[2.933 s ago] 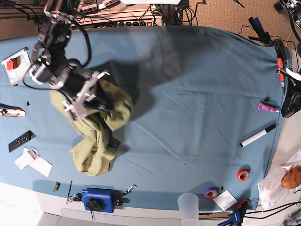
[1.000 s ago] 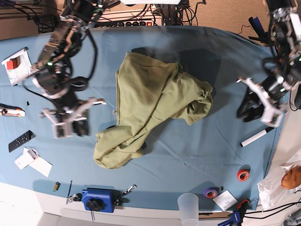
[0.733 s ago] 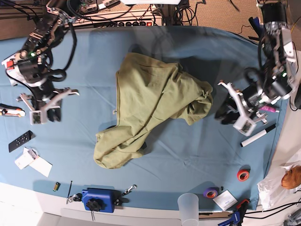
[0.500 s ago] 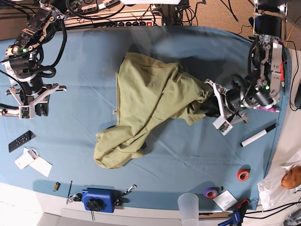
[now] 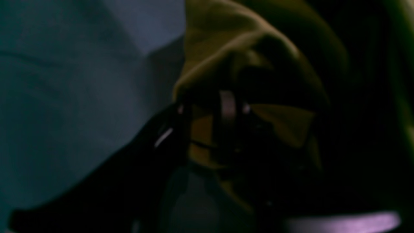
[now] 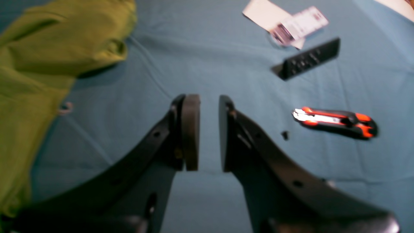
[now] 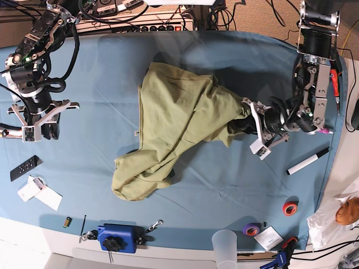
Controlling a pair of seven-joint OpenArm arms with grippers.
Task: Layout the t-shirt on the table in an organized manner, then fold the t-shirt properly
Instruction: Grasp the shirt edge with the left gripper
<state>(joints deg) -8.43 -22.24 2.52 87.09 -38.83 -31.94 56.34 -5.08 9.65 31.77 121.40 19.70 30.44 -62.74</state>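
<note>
Fabric of the t-shirt (image 5: 258,64) sits bunched right around the left tool (image 7: 251,124), which is nosed into the shirt's near edge; the wrist view is too dark to tell whether its jaws pinch cloth or just press in. Behind that tool: bare bench (image 7: 224,185), then a white marker (image 7: 308,161), a pink tube by the rim. Beyond it the t-shirt spreads crumpled across mid-bench, lower hem lump trailing toward the front edge.

Right tool (image 6: 208,131): jaws slightly spread, nothing between them, hovering over open teal cloth well clear of the shirt. Shirt edge lies off to its one side; to the other, a red-black utility knife (image 6: 334,121), a black remote (image 6: 307,63), a white card (image 6: 284,21). Clear cloth between tool and shirt.
</note>
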